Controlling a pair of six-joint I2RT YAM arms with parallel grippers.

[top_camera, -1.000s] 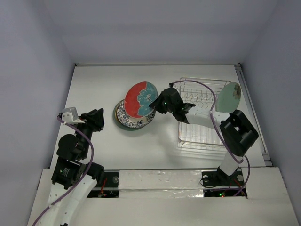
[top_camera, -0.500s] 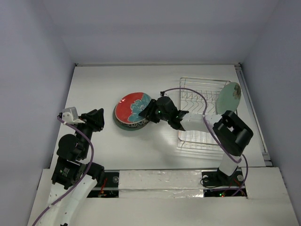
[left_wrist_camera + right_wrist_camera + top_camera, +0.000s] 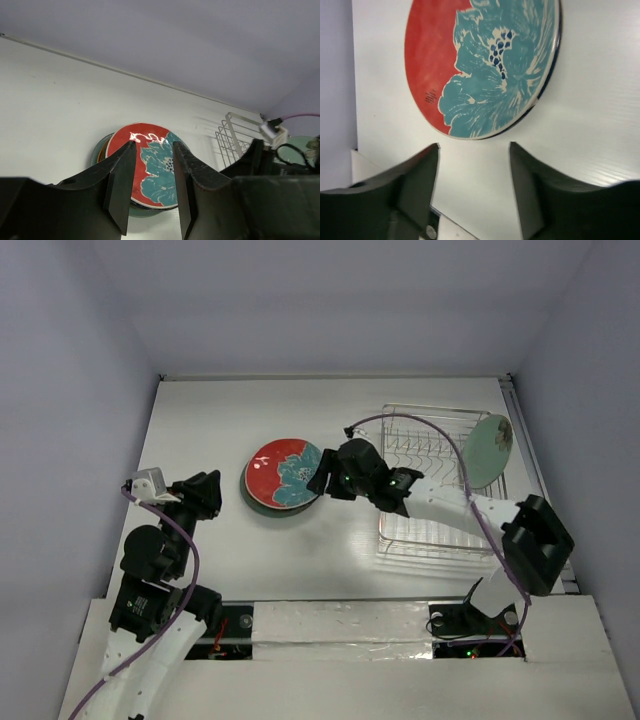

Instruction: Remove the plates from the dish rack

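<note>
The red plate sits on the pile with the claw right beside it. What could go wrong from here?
The open right gripper is close to the red plate; backing away carelessly could nudge it off the stack. The arm's cable arches over the rack and might snag a tine.

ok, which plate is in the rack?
The pale green plate, standing on edge at the dish rack's far right; the rest lie stacked flat, red plate on top.

Red plate (image 3: 278, 470) glossy glazed; dish rack (image 3: 432, 434) shiny metal wire.
</note>
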